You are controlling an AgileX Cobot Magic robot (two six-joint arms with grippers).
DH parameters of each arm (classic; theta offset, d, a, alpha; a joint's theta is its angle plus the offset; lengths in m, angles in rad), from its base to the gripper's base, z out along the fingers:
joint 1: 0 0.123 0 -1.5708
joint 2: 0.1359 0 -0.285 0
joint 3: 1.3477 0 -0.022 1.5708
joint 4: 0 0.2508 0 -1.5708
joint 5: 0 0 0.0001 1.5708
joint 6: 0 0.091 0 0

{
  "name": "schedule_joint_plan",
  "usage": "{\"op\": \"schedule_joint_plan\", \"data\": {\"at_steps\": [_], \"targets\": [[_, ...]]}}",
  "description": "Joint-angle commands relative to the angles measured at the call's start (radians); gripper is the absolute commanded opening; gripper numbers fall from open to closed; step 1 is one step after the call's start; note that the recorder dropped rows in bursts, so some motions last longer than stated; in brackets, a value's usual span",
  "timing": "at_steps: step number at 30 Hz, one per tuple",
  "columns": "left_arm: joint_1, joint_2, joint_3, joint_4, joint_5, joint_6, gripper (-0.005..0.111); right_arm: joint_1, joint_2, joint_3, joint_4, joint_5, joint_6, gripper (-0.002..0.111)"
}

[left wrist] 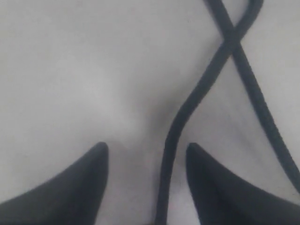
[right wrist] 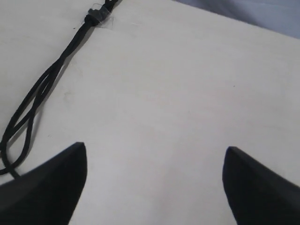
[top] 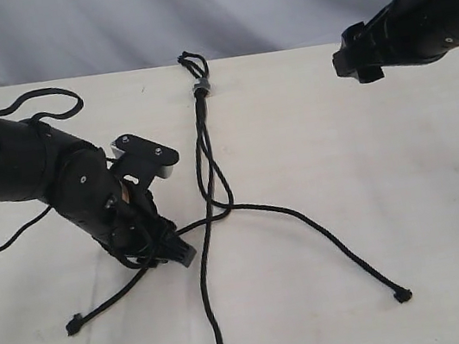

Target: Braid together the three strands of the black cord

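Sprawling black cord (top: 199,107) on pale tabletop (top: 367,159), white backdrop (top: 187,13) behind.

Left fingers (left wrist: 65,192) apart, right fingers (right wrist: 47,187) apart

Even, diffuse light, no glare.
Left wrist view blurred and grey; only faint soft shadows on the table (top: 403,162).

Pale table (top: 408,196); black cord (top: 200,120) lying on it, three strands (top: 327,237) splayed apart
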Motion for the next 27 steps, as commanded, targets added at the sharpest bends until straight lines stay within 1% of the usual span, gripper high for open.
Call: {"op": "schedule_joint_plan", "data": {"at_steps": [1,4,7,10,12,13,15,17,18,20,23,27], "targets": [[0.002,-0.021,0.007,0.001,-0.02,-0.009,0.065,0.021,-0.005,0.004,0.051,0.076,-0.027,0.075],[0.029,-0.093,0.007,0.006,-0.027,-0.02,0.062,0.072,-0.005,-0.007,0.064,0.139,-0.048,0.075],[0.092,-0.194,0.007,0.016,-0.027,-0.02,0.05,0.147,-0.005,-0.022,0.079,0.193,-0.051,0.075],[0.182,-0.288,0.007,0.016,-0.005,-0.02,0.028,0.258,0.0,-0.023,0.089,0.226,-0.051,0.075],[0.236,-0.337,0.012,0.016,0.022,-0.02,0.005,0.35,0.014,-0.028,0.108,0.247,-0.051,0.075],[0.253,-0.358,0.022,0.016,0.019,-0.02,0.001,0.39,0.024,-0.033,0.108,0.254,-0.051,0.075],[0.279,-0.387,0.065,0.016,-0.034,-0.02,0.001,0.489,0.052,-0.052,0.099,0.262,-0.051,0.075],[0.292,-0.404,0.104,0.016,-0.136,-0.02,0.001,0.568,0.088,-0.065,0.097,0.271,-0.051,0.075],[0.299,-0.412,0.116,0.016,-0.164,-0.02,0.001,0.605,0.109,-0.067,0.097,0.268,-0.051,0.075],[0.306,-0.42,0.119,0.032,-0.166,-0.02,0.001,0.659,0.151,-0.067,0.097,0.249,-0.051,0.075],[0.312,-0.438,0.121,0.032,-0.162,-0.02,0.001,0.708,0.227,-0.089,0.097,0.256,-0.035,0.075],[0.312,-0.453,0.121,0.032,-0.15,-0.02,0.001,0.72,0.331,-0.124,0.086,0.289,-0.006,0.075]]}}
